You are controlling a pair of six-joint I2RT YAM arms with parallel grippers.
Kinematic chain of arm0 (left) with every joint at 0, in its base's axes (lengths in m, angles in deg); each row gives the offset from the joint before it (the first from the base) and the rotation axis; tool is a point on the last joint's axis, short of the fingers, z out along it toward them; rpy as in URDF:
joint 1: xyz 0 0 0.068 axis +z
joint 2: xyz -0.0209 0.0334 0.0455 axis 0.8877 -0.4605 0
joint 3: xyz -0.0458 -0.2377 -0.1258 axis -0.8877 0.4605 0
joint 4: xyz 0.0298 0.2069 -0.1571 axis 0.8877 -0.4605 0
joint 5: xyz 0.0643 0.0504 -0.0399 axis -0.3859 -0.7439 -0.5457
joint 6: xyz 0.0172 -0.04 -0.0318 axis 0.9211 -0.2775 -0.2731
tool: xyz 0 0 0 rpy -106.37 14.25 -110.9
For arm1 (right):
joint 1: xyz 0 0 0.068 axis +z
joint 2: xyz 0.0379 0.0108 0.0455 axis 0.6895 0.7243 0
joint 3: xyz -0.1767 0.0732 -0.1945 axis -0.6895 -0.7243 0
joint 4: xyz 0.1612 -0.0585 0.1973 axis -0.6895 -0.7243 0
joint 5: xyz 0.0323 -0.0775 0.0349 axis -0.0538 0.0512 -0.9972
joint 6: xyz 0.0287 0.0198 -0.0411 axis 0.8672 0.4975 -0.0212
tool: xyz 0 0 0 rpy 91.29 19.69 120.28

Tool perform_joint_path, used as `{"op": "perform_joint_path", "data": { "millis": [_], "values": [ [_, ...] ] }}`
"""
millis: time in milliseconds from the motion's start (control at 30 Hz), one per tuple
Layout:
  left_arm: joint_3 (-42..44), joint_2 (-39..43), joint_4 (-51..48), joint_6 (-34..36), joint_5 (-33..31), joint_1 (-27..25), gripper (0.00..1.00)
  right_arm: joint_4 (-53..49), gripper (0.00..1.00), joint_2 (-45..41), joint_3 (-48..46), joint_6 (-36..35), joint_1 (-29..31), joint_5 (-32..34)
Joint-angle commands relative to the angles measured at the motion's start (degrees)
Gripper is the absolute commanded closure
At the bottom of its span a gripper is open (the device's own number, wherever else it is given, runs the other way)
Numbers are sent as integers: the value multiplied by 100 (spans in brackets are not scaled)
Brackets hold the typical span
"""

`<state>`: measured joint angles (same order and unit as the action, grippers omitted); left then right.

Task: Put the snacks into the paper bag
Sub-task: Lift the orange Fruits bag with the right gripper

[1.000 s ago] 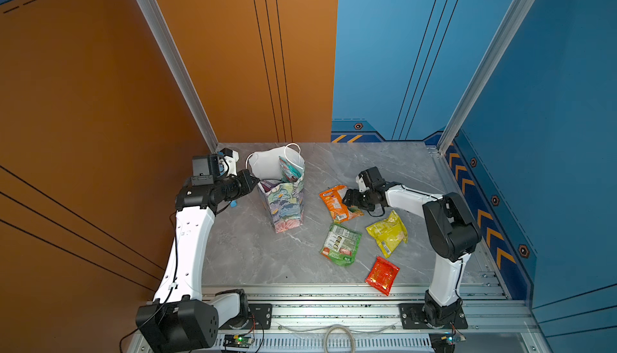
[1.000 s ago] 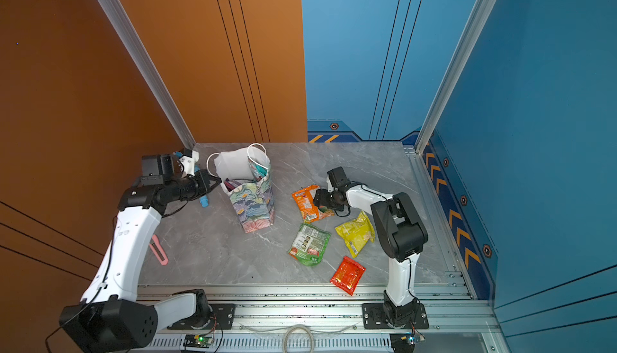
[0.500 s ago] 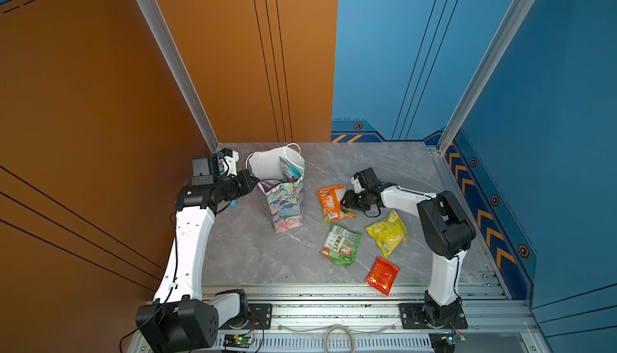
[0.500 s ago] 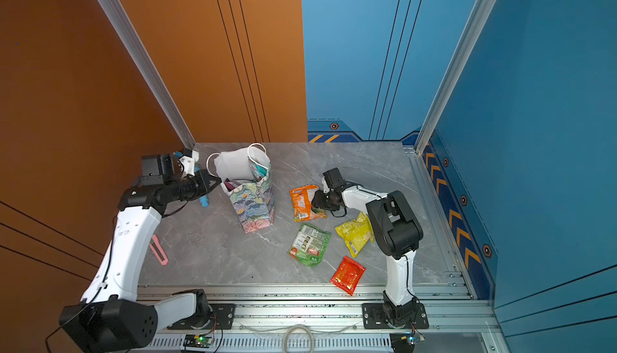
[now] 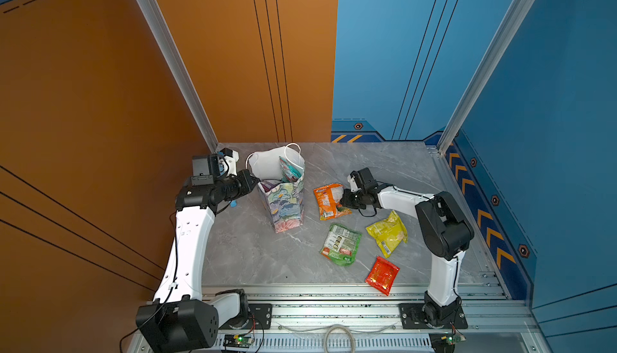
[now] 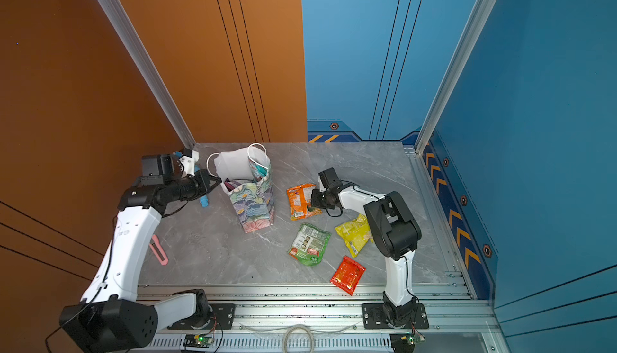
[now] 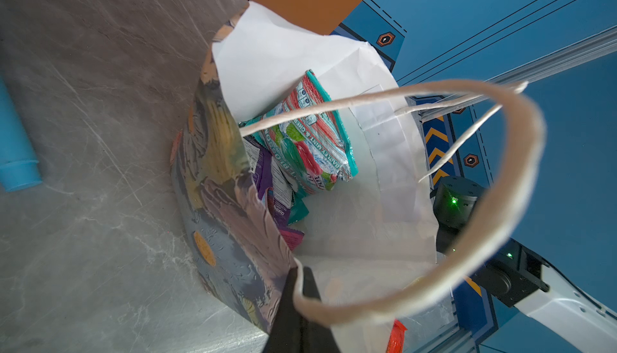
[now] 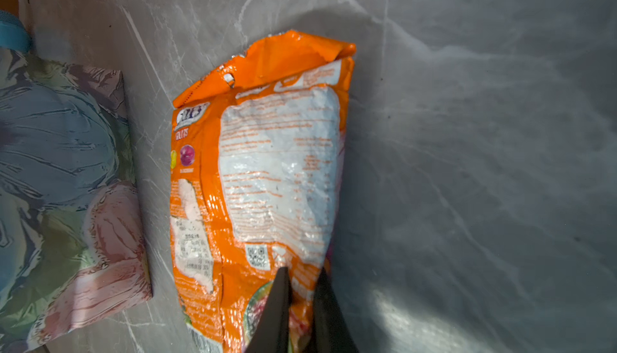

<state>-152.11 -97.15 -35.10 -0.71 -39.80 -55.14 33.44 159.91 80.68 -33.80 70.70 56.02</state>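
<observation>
**A:** Left arm climbs from its near-left base, bends at the elbow and runs level toward the right. The left claw (image 5: 253,181) is pressed together on the left rim of the paper bag (image 5: 287,204), right where a cord handle starts.

**B:** And the right arm?

**A:** Upright off its near-right base, elbow folded, forearm low and reaching left. The right claw (image 8: 302,284) is pinching the right edge of the orange packet (image 5: 330,201).

**B:** How does that packet lie?

**A:** Flat on the table (image 5: 253,251), white printed panel up, long axis running near to far. It's just right of the bag, not touching it.

**B:** The bag itself?

**A:** Upright, left of centre, mouth open upward. A teal packet (image 7: 310,134) stands on end inside, and a purple packet (image 7: 263,174) is tucked beside it.

**B:** Loose ones?

**A:** Green packet (image 5: 340,244), yellow packet (image 5: 387,234) and red packet (image 5: 382,274), all flat, nearer than the orange packet.

**B:** Trouble spots?

**A:** The bag's floor is hidden, so I can't count what's underneath. The blue stick (image 6: 203,201) is mostly behind the left forearm.
</observation>
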Motion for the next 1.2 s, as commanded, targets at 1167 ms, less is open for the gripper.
{"op": "perform_joint_path", "data": {
  "millis": [1167],
  "values": [
    [-27, 62, 187, 41, 298, -16, 100, -630, 100, -1482, 1666, -159, 330, 327]
  ]
}}
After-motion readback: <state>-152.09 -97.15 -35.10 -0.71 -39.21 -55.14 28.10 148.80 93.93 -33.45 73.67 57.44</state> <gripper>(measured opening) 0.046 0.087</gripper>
